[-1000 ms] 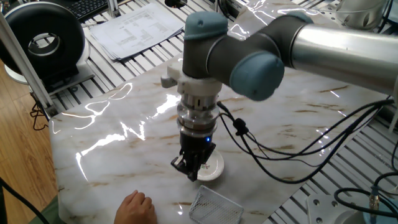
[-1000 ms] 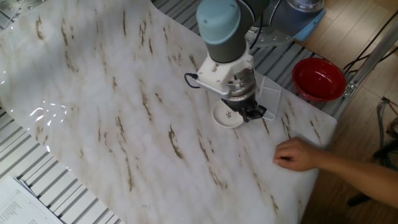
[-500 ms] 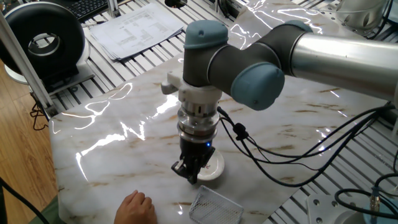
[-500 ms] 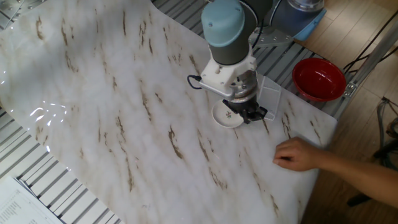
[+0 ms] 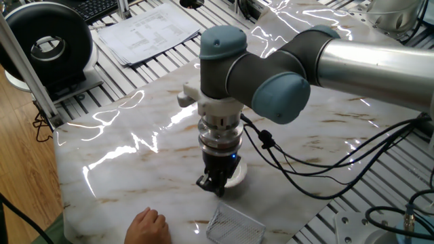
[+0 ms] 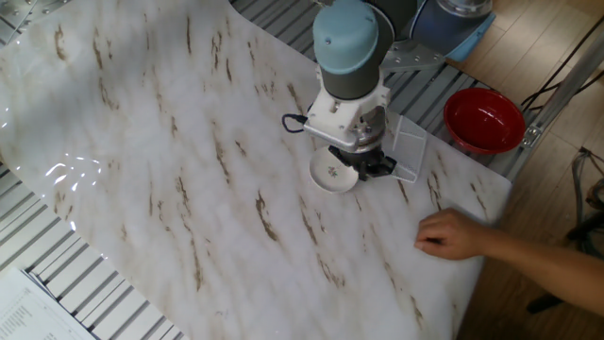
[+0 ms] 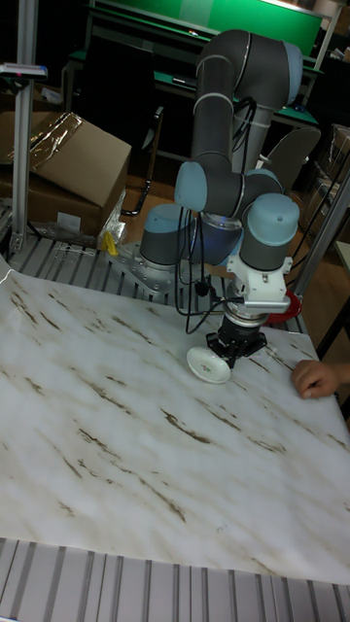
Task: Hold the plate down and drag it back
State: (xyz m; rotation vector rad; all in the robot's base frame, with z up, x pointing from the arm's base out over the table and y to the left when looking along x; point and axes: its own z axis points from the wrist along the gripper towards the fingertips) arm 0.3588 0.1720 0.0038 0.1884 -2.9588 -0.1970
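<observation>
Marble-patterned table (image 5: pixel 122 146) fills one fixed view, where we see the arm bent over its near edge and the end effector (image 5: pixel 215 184) pointing straight down onto the plate (image 5: pixel 234 177). The wrist hides most of the plate; only a white crescent shows. We cannot tell how far the fingers are parted. A wire-mesh basket (image 5: pixel 234 226) sits just beside it, cut off by the frame's bottom edge, its contents unreadable. A person's hand (image 5: pixel 150 228) rests on the table nearby.

From the other fixed view, we see the plate (image 6: pixel 332 174) more fully, its dark centre motif visible, with the end effector (image 6: pixel 370 166) pressing on its rim on the side toward the basket (image 6: pixel 409 149). A red bowl (image 6: pixel 484 119) stands off the table, apparently empty.

In the tall fixed view, the plate (image 7: pixel 208 365) appears tilted, one edge raised under the end effector (image 7: pixel 239 346).
</observation>
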